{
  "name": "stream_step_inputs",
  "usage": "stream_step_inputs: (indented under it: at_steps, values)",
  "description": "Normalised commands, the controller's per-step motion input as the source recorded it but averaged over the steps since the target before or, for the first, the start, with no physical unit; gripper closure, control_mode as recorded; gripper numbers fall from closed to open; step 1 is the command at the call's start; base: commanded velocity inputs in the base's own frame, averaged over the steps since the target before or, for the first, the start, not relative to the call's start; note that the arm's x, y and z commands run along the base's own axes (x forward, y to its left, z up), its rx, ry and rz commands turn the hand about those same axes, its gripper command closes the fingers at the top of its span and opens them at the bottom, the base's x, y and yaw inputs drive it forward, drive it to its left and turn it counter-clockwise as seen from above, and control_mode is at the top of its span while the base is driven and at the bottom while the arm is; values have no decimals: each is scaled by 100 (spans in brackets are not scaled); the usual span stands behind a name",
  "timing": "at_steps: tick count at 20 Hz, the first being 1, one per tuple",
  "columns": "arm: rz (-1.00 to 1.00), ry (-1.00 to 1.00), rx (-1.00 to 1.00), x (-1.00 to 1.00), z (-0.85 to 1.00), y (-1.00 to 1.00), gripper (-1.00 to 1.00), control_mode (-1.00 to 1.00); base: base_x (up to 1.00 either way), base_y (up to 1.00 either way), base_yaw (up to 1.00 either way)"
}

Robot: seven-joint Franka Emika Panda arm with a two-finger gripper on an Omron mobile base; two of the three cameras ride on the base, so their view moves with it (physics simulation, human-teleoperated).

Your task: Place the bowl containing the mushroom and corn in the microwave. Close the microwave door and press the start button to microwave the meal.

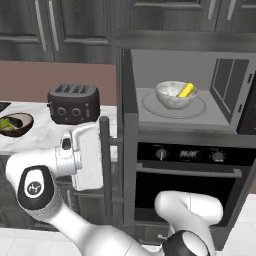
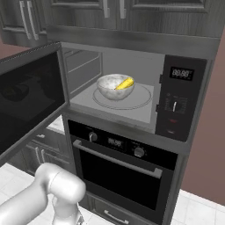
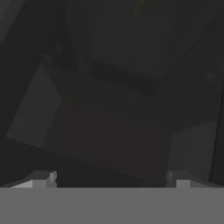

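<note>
You are looking at the microwave (image 2: 132,88), a large dark grey built-in box above the black oven (image 2: 123,171); its pale grey cavity holds the round turntable (image 2: 143,99). The microwave door (image 2: 28,99) is swung wide open to the left: dark glass window in the right base view, long vertical bar handle (image 1: 105,165) in the left base view.

Contents, cavity: the bowl (image 1: 175,95) sits upright on the turntable, roughly centred, well inside the opening. It is round, wide, pale grey-white with a speckled wall. Contents, bowl: the corn (image 1: 186,90), a bright yellow cob, lies tilted with one end leaning up against the rim on the right side. You cannot make out the mushroom from either base view.

The control panel (image 2: 178,101) to the right of the cavity carries a digital display at top.

On the marble tabletop (image 1: 35,137) left of the microwave: a dark toaster (image 1: 73,102), and nearer the left edge a dark brown bowl (image 1: 15,124) holding green food.

Pincer (image 3: 111,177): in the hand view, two small tips stand far apart at the bottom edge with nothing between them, so it reads as spread wide and holding nothing. It faces a dark flat surface at close range; you cannot tell which panel that is.
</note>
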Motion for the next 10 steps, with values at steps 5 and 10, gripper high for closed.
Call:
stream_step_inputs:
  at_steps: [5, 10]
  values:
    - [-20, -25, 7, -43, 0, -100, -100, -100, 0, 0, 0]
    - [-4, -31, 10, -50, 0, -100, -100, -100, 0, 0, 0]
